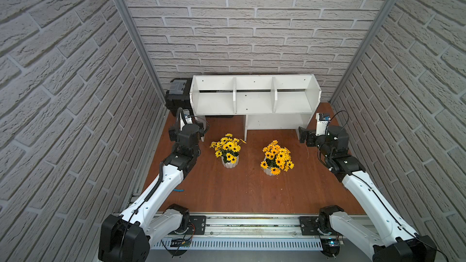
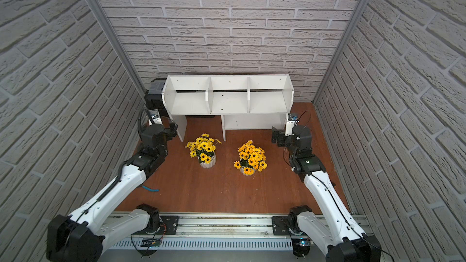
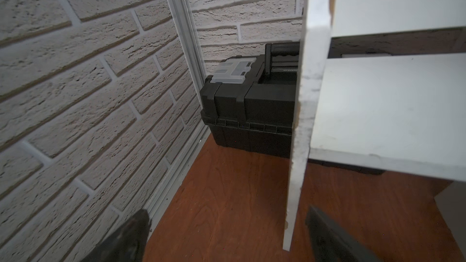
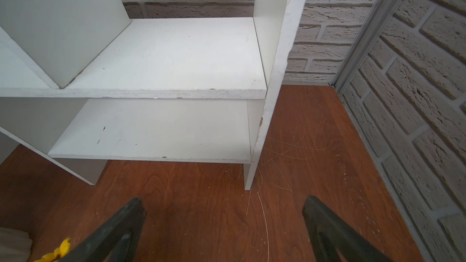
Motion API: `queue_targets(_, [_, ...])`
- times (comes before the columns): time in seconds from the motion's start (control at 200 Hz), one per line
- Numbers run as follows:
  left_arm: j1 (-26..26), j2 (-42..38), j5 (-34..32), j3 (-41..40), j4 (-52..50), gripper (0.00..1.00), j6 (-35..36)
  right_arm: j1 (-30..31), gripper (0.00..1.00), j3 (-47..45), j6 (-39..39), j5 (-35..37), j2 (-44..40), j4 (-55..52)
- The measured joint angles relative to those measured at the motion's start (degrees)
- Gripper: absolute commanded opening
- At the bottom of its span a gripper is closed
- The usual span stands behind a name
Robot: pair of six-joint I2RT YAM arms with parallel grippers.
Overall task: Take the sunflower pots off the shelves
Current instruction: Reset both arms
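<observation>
Clock as in the top views, 12 = back wall. Both sunflower pots are off the shelves (image 1: 252,103) and stand on the brown wood table (image 1: 239,195), just at 6 o'clock of the unit. All three upper compartments and the lower shelf are bare. The left pot (image 1: 230,163) sits at about 9 o'clock of the right pot (image 1: 269,171), apart, not touching.

Left gripper (image 3: 227,238): fingers spread wide, nothing between them, at the 9 o'clock end of the shelves. The side panel's front edge lines up with the gap in the left wrist view; cannot tell if it touches. Right gripper (image 4: 224,225): also wide open and empty, at the 3 o'clock end by the lower shelf.

Judgement: the removal looks done, so the step in hand is backing the arms off. To do it well:
- pull each arm straight toward 6 o'clock, jaws left open
- left arm: clear the side panel first, no sideways swing into it or into the toolbox (image 1: 177,94) at 9 o'clock of the unit
- right arm: keep outboard, toward 3 o'clock, as the blooms of the right pot are near its gripper
- no low sweep across the centre, since the pots look top-heavy

Look: small white ribbed pots, upright, with bushy yellow dark-centred flowers and green leaves. The right pot is mostly hidden under its blooms, which lean toward 4 o'clock. The left one has a stray bloom reaching toward 2 o'clock, near the shelf leg.
</observation>
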Motion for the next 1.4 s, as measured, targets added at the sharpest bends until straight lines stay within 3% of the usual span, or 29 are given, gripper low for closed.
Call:
queue_targets(0.22, [3.45, 0.2, 1.64, -6.16, 4.98, 0.98, 1.49, 0.0, 0.99, -5.6, -1.92, 1.46, 1.84, 7.15])
queue_targets(0.48, [9.64, 1.14, 8.17, -13.57, 12.17, 0.98, 1.75, 0.0, 0.99, -10.73, -3.48, 4.48, 7.82, 15.8])
queue_targets(1.035, [17.62, 19.43, 16.37, -17.2, 30.36, 0.98, 4.57, -0.2, 0.99, -17.16, -5.57, 10.03, 22.12, 36.7])
queue_targets(1.4, [18.01, 26.86, 23.69, -17.2, 35.74, 0.98, 6.08, -0.26, 0.99, -18.99, -6.47, 10.01, 29.24, 45.22])
